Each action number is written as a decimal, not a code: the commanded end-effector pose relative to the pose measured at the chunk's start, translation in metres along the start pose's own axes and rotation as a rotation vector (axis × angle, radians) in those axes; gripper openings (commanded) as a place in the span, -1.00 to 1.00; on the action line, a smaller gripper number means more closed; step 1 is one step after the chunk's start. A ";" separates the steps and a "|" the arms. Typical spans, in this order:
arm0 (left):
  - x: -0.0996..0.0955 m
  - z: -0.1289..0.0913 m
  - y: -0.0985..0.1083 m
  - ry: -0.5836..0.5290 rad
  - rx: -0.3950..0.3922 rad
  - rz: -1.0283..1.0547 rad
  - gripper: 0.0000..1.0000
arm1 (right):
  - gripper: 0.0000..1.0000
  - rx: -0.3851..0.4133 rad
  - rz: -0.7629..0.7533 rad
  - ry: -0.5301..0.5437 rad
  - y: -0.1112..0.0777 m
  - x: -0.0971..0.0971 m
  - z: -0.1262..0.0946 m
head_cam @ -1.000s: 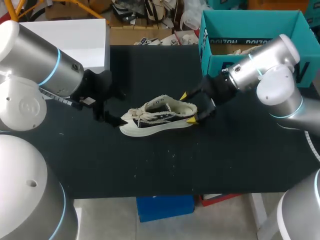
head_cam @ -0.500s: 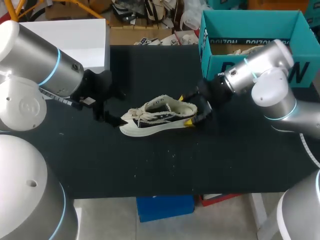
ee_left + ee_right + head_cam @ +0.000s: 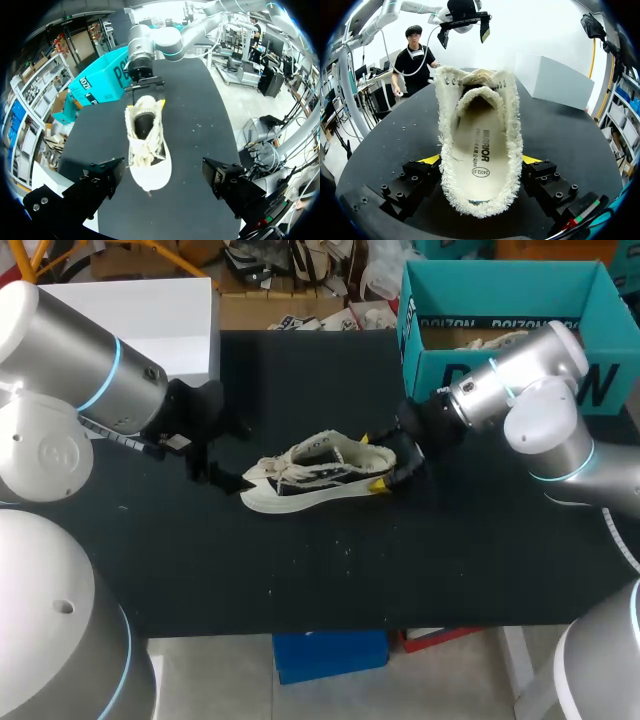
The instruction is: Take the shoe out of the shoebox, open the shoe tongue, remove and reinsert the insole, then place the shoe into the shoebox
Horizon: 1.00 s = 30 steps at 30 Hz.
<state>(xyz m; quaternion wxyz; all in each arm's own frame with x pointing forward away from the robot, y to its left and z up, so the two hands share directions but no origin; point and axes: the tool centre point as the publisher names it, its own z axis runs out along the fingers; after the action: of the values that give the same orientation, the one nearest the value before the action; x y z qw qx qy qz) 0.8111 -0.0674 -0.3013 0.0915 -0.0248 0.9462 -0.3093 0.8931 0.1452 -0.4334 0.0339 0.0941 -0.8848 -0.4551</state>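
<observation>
At the heel, the right tool (image 3: 481, 160) squeezes the white sneaker (image 3: 310, 472) from both sides. The sneaker lies on the black tabletop (image 3: 330, 570), its toe pointing at the left tool (image 3: 164, 174), which is wide open and not touching.

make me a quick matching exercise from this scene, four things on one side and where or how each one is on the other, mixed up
Things:
1. shoe
2. shoebox
3. left gripper
4. right gripper

Place or state:
a. teal, far right on the table
b. open, fingers wide apart at the toe
c. shut on the heel
d. standing on its sole between the two grippers

Pairs: 1-d, 2-a, 3-b, 4-c
</observation>
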 end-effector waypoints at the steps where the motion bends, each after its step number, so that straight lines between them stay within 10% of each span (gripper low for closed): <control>1: 0.001 0.000 0.002 -0.004 0.006 0.003 1.00 | -1.00 0.009 0.008 -0.018 0.003 0.008 -0.005; 30: 0.001 0.000 0.002 -0.004 0.006 0.003 1.00 | -1.00 0.013 0.106 -0.189 0.013 0.036 0.010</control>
<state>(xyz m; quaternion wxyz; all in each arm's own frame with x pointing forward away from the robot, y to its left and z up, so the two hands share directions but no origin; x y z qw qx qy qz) 0.8111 -0.0674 -0.3013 0.0915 -0.0248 0.9462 -0.3093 0.8552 0.1499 -0.4276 -0.0258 0.0046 -0.8910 -0.4533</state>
